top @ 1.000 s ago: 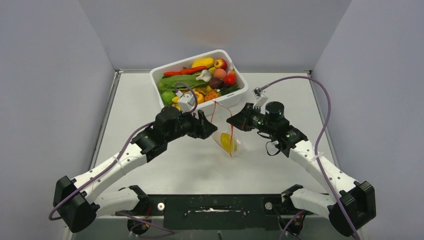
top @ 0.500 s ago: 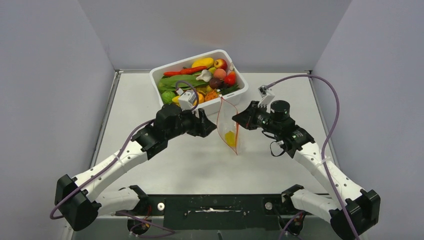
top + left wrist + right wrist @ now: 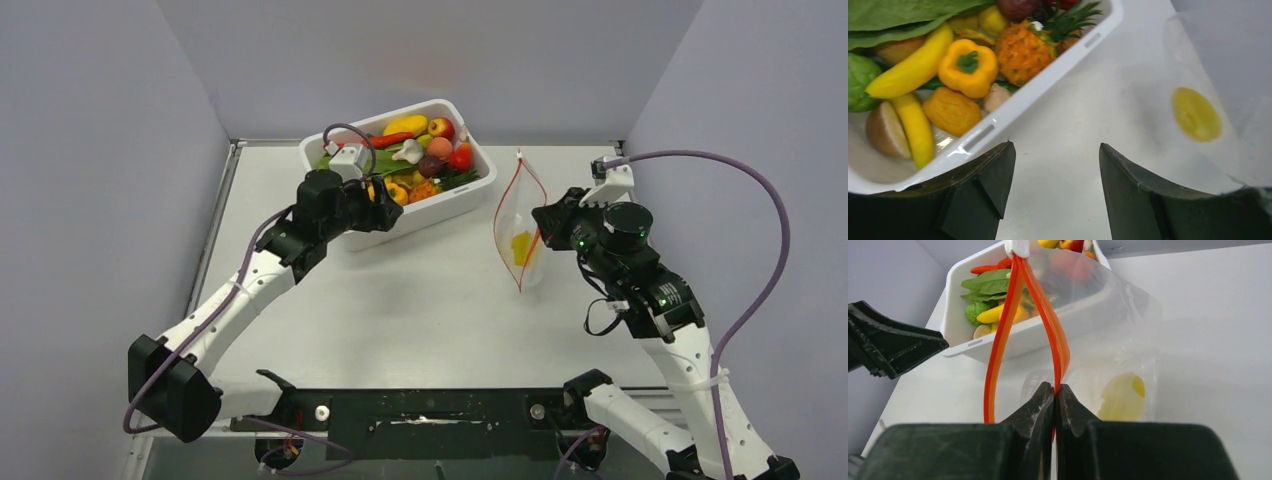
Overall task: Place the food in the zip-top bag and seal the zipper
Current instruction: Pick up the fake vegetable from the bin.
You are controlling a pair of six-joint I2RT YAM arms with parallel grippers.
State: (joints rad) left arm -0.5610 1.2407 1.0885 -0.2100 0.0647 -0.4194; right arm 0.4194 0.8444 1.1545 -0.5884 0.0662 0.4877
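A: Which containers are there, and what is in each?

B: There are two. The white rectangular plastic tub [image 3: 462, 194] is heaped with glossy toy food. The small clear zip-top bag [image 3: 509, 215] holds one flat yellow piece [image 3: 1122, 397], low down in it.

A: Where does the bag sit?

B: It is to the right of the tub and apart from it, held up by its top edge. Whether its bottom touches the table cannot be told.

A: And the zipper?

B: The thin red-orange zipper [image 3: 999, 342] gapes, with its two lips spread into a loop. They meet at a small white clip [image 3: 1018, 247] on the end towards the tub.

A: What are the grippers doing?

B: The right gripper [image 3: 1055, 386] has its fingers pressed together on one lip of the zipper. The other lip runs free beside it. The left gripper [image 3: 1056, 147] is spread wide with nothing between its fingers. It hangs at the tub's near wall.

A: What can be counted in the tub?

B: Near that wall the left wrist view shows:
- one yellow bell pepper [image 3: 968, 67]
- one orange pineapple [image 3: 1023, 50]
- two yellow bananas [image 3: 913, 68]
- one long green leaf [image 3: 898, 15]

At the tub's far side the top view adds:
- one long red chilli [image 3: 392, 140]
- one red-and-yellow apple [image 3: 441, 128]
- one peach [image 3: 438, 147]

The rest of the heap is too crowded to count.
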